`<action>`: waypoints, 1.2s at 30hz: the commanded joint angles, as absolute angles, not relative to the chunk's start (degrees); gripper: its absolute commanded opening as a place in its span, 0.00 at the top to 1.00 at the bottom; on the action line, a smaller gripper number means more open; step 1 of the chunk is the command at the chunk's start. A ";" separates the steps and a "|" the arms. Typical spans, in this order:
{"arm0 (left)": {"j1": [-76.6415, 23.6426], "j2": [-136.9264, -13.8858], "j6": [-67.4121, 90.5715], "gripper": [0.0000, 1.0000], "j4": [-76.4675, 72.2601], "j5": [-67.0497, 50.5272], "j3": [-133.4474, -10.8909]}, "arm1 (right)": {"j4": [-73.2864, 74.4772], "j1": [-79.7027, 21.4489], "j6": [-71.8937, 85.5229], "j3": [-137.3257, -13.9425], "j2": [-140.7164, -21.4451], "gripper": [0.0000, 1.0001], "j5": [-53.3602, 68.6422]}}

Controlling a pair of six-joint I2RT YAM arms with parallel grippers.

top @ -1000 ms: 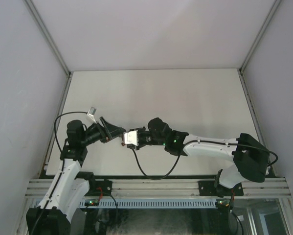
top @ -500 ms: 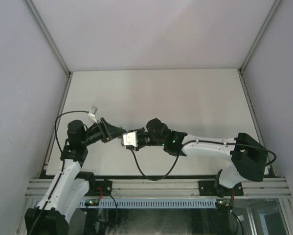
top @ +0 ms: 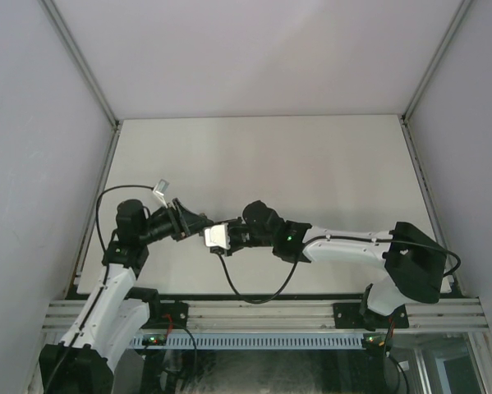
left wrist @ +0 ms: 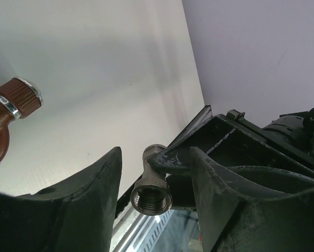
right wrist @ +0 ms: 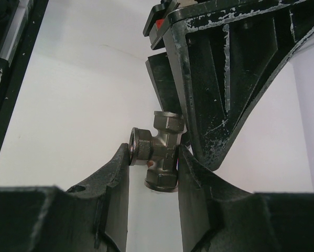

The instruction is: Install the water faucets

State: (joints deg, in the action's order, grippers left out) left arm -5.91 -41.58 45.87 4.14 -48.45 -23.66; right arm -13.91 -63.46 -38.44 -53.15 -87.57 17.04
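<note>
Shift: Both claws have barely moved in the overhead view. They remain tip to tip over the near-left part of the surface (top: 311,164).
Right claw: clamped on the tee fitting (left wrist: 151,195), with a pad on each of two opposite faces. In its own camera one threaded mouth faces 9 o'clock and another branch points to 12.
Left claw: fingers spread to either side of the fitting, with a gap on each side in its own view; it grips nothing.
Fitting: held in the air between the two claws, with an open threaded port facing the left wrist camera.
Tap body (left wrist: 7,113): red-brown with a ribbed knob and a chrome collar. It sits at the 9 o'clock edge of the left wrist view, outside the left fingers and well apart from the fitting. Whether it rests on the surface cannot be told.
Step (judged): passing or re-gripping the fitting before the tap is screwed in.
Risk: the right claw's hold is narrow, so a nudge from a closing left finger could twist the fitting or pop it loose.
Risk: if the right claw lets go before the left claw has a firm hold, the fitting would drop and roll.
Risk: the crowded fingers could collide.
</note>
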 commanded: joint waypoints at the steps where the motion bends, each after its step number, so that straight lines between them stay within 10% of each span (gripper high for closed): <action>1: -7.19 -41.14 41.78 0.41 8.93 -51.82 -27.61 | -20.13 -63.19 -39.46 -57.48 -87.51 1.00 15.31; 7: -7.14 -41.46 38.87 0.25 13.05 -51.73 -29.00 | -20.52 -62.79 -39.24 -57.49 -87.08 1.00 13.18; 36: -4.36 -40.70 39.01 0.12 13.70 -55.34 -32.14 | -21.83 -59.60 -36.87 -54.55 -82.74 1.00 16.68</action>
State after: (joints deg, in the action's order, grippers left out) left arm -4.69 -38.87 37.36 16.49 -53.41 -28.47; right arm -18.39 -57.67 -34.33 -53.23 -85.17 16.78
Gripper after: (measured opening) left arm 0.896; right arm 0.320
